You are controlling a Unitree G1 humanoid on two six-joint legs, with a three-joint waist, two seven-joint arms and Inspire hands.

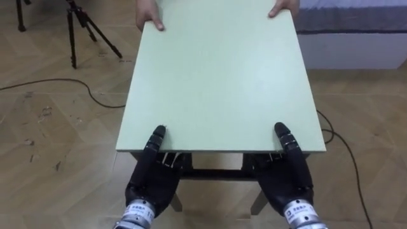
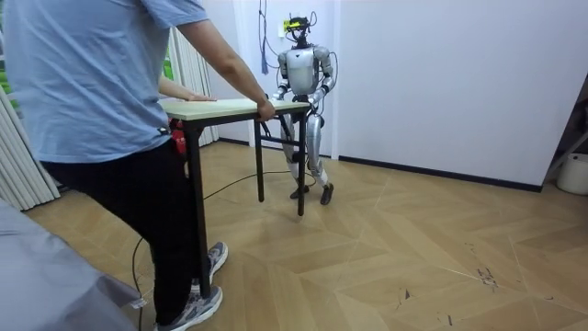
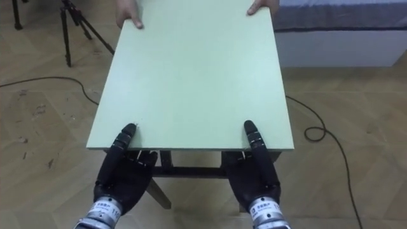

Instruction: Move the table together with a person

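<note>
Soft, even indoor light falls from above: we see the table top (image 1: 219, 76) lit flat, without glare, a dim shadow under its near edge, and in the room view bright white walls (image 2: 441, 83) and faint shadows on the floor (image 2: 413, 248).

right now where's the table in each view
Left eye view: the table fills the centre, its near edge held by the robot's left hand and right hand.
Right eye view: the table is central again, slightly further left.
Room view: the table is left of centre, with the robot at its far end.
Shared landmark: the person's hands on the edge opposite the robot.
</note>
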